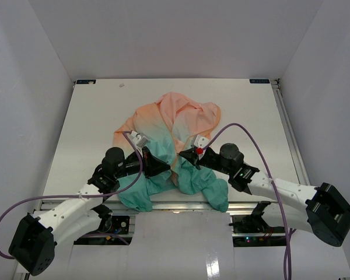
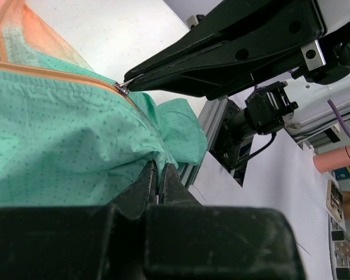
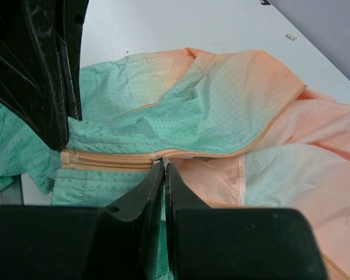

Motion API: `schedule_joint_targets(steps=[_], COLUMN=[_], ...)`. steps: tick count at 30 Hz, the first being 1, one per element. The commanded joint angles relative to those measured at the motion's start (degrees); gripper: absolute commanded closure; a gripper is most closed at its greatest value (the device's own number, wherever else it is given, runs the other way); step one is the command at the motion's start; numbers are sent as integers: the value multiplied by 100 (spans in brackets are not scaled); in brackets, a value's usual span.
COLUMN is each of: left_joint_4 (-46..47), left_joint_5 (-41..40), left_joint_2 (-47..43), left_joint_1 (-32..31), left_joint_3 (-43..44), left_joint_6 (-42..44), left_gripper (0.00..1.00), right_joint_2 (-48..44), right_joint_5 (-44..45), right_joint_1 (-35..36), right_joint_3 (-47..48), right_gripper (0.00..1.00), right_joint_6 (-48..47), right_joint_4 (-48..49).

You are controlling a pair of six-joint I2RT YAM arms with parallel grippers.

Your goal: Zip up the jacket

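On the table [image 1: 93, 116]: the jacket [image 1: 186, 116] lies rumpled around the middle and toward the near side; its peach-orange part is farther from the arms; its teal part is nearest them, with folds reaching the near edge
Left gripper [image 1: 168, 169]: jaws pressed together with no gap showing; they pinch the teal cloth at the bottom end of the zipper [image 3: 111, 159]; in the left wrist view the cloth bunches right at the fingertips
Right gripper [image 1: 182, 154]: jaws closed as well; their tips meet on the slider [image 3: 160, 158], gripping it where the joined teeth end
Zipper: joined along a short run between the two grippers; past the slider the two front edges part, one orange-trimmed edge running up and away across the peach cloth
Grippers together: they point at each other, close but not touching, well above the table over the teal part of the jacket; the joined run of zipper lies stretched between them
Front of jacket: open above the slider; the pale inside of the peach cloth shows there
Cables [image 1: 64, 197]: a purple one loops from each arm
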Motion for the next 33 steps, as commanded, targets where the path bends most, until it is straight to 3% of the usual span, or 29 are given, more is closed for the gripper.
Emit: schedule_joint_targets(steps=[1, 16, 26, 33], left_joint_4=[-953, -3451, -4238, -4626], left_joint_5=[-274, -2371, -2902, -3330], left_joint_2=[-501, -2059, -2494, -2735], left_joint_1=[-52, -43, -43, -43], left_joint_3=[344, 1207, 1562, 1870], left_joint_6=[83, 275, 320, 439], left_gripper=[100, 100, 100, 100], right_joint_2=[136, 1613, 2804, 3347], right_joint_5=[955, 763, 776, 759], right_joint_1=[-269, -829, -1557, -2123], right_joint_3=[129, 1394, 2861, 3372], right_gripper=[92, 92, 92, 92], right_joint_6=[86, 789, 890, 909], right_joint_4=[433, 305, -331, -584])
